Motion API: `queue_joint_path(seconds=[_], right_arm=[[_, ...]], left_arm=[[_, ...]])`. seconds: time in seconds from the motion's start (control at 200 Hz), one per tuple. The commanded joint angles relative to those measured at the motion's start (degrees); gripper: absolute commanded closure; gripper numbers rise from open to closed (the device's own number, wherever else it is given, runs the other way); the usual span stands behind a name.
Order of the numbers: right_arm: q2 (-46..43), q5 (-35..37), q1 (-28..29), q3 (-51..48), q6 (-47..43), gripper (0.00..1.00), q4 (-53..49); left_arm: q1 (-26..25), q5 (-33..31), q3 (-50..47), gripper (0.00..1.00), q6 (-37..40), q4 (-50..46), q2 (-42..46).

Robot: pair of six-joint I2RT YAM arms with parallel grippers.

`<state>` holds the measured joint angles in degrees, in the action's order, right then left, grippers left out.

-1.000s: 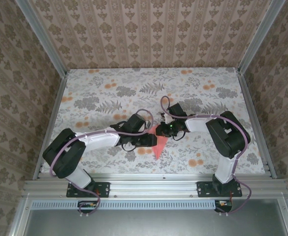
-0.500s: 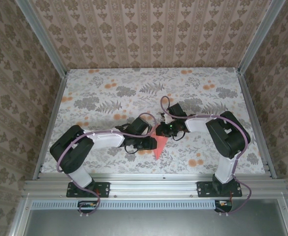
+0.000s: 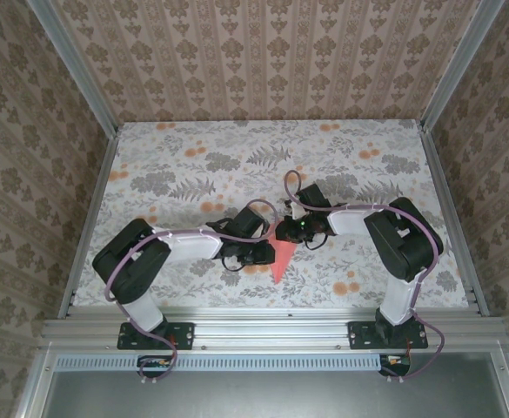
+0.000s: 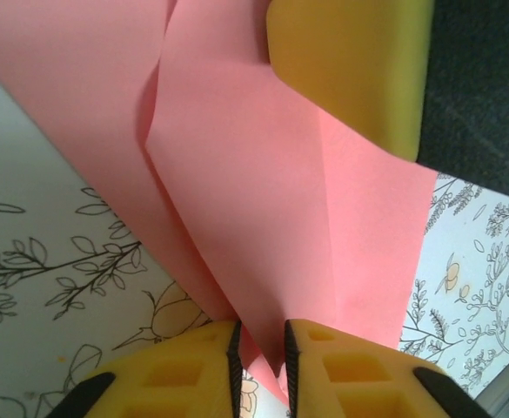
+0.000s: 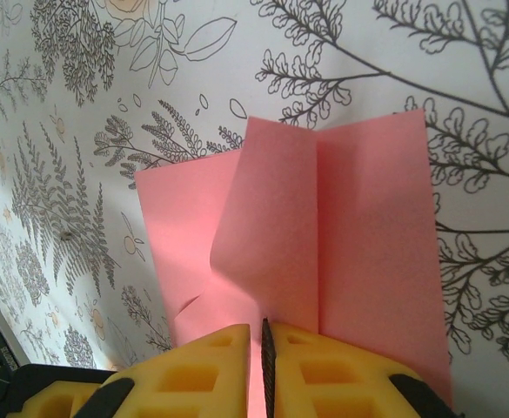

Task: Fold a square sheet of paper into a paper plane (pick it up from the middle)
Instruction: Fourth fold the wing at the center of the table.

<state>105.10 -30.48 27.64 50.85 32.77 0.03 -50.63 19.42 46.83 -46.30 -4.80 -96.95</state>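
Ok so since a second ago the left arm has swung its elbow in toward the middle and its left gripper (image 4: 261, 347) has closed down from fairly wide to a thin slit, with the narrow end of the pink paper (image 4: 263, 218) caught between the yellow fingers (image 4: 189, 370). The right gripper (image 5: 263, 344) hasn't budged as far as I can see. Its pads are almost touching, pinched on an upright fold of the same pink paper (image 5: 341, 235) that stands up along the middle, with a flap curling off to the left of it. In the left wrist view there's one of the right gripper's yellow fingers (image 4: 350, 70) sitting on the far end of the paper, so both are holding the one piece from opposite ends. From above, the left gripper (image 3: 265, 253) and right gripper (image 3: 289, 233) meet just near of the centre of the flowery surface (image 3: 367, 157), and the pink paper (image 3: 279, 266) pokes out below them as a pointy wedge, tip aimed at the near edge. It lies on the surface apart from that pinched ridge.
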Motion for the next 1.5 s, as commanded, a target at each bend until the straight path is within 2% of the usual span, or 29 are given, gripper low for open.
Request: queue_joint_path(seconds=[0.0, 0.31, 0.665, 0.87, 1.18, 1.495], right_arm=[[1.2, 2.3, 0.9, -2.5, 0.3, 0.84, -2.9], [-2.4, 1.1, 0.8, -3.1, 1.2, 0.83, -2.3], [-9.7, 1.3, 0.8, -5.2, 1.5, 0.77, -3.8], [-14.0, -0.4, 0.8, -8.3, 3.3, 0.79, -3.0], [-10.3, -2.5, 3.3, -11.0, 6.7, 0.85, 2.5], [-8.2, -2.0, 3.9, -10.3, 5.9, 0.86, 1.6]], left_arm=[[0.1, -0.4, 1.4, 0.82, 1.2, -0.3, -1.6], [0.6, -0.1, 1.4, 0.9, 2.0, -0.4, -2.1], [0.9, 0.0, 3.0, 0.94, 4.1, -2.4, -3.3], [1.0, -0.2, 4.2, 0.96, 5.9, -4.4, -3.6], [1.1, -0.3, 4.3, 0.97, 6.7, -4.7, -4.0], [1.1, 0.7, 4.4, 0.94, 6.3, -3.2, -3.9]])
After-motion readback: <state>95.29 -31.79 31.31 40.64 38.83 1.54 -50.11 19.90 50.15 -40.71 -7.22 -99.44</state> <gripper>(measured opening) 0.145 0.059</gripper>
